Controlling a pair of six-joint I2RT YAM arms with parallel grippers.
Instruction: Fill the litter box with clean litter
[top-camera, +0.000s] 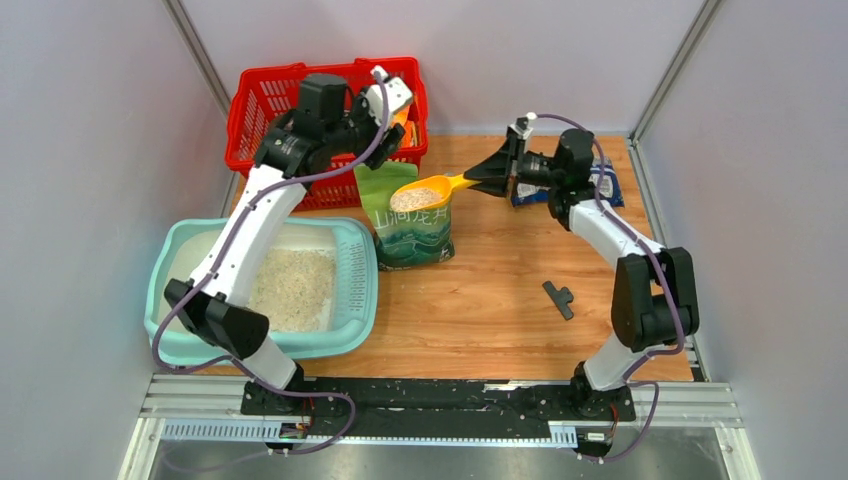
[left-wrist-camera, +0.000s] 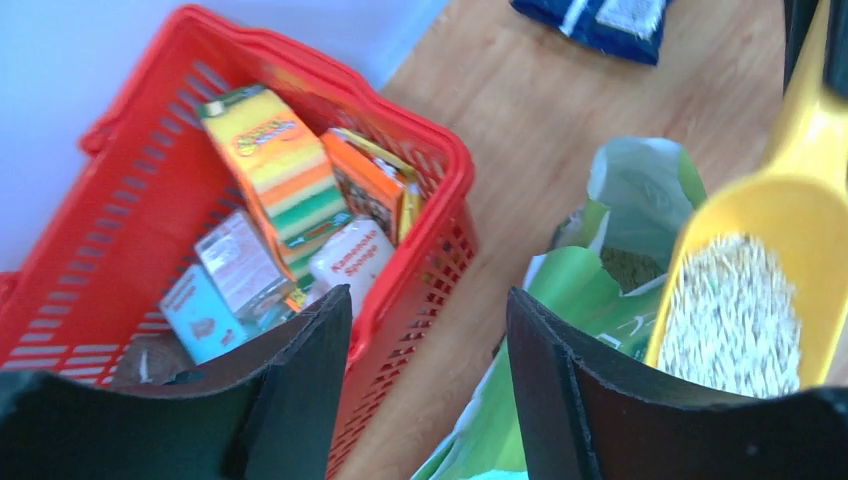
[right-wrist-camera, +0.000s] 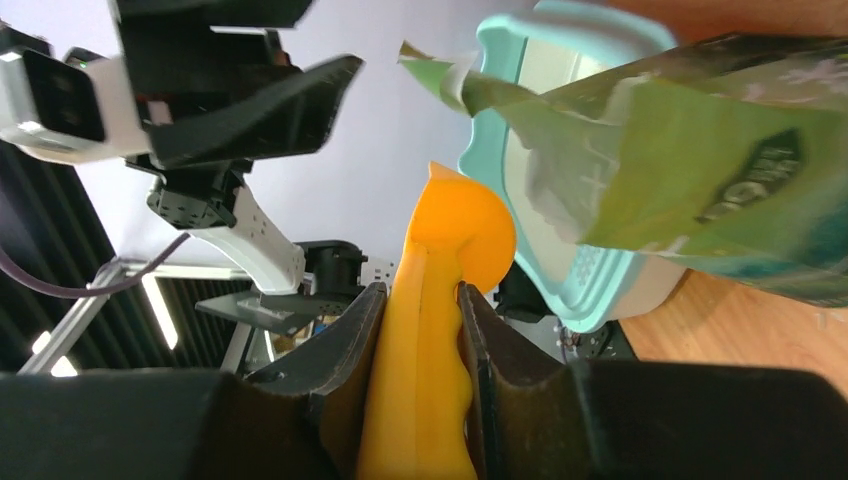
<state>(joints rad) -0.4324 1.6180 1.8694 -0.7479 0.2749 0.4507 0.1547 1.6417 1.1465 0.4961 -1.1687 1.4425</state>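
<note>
The wooden table (top-camera: 520, 290) has lots of bare room on the right fingers' side. The litter box (top-camera: 362, 262) sits well away from the right fingers, past the green bag (top-camera: 412, 238) and closer to the arm bases. It has a flat heap of clean litter (top-camera: 292, 288) in it. The red basket (top-camera: 262, 100) is below the left fingers. The bag stands between the 2 grippers, just under the yellow scoop (top-camera: 430, 190).

The right gripper (right-wrist-camera: 420, 290) squeezes the scoop's handle, and the bowl out in front of its fingers is full of grains. The left gripper (left-wrist-camera: 428, 295) has its 2 fingers spread apart with nothing between them.

I think the job now is to carry the full scoop to the box. Hold it flat so nothing spills, lift it over the bag's floppy top and the box's rim, then tip it in the middle. The left arm lies across the box — the scoop must go around it.
</note>
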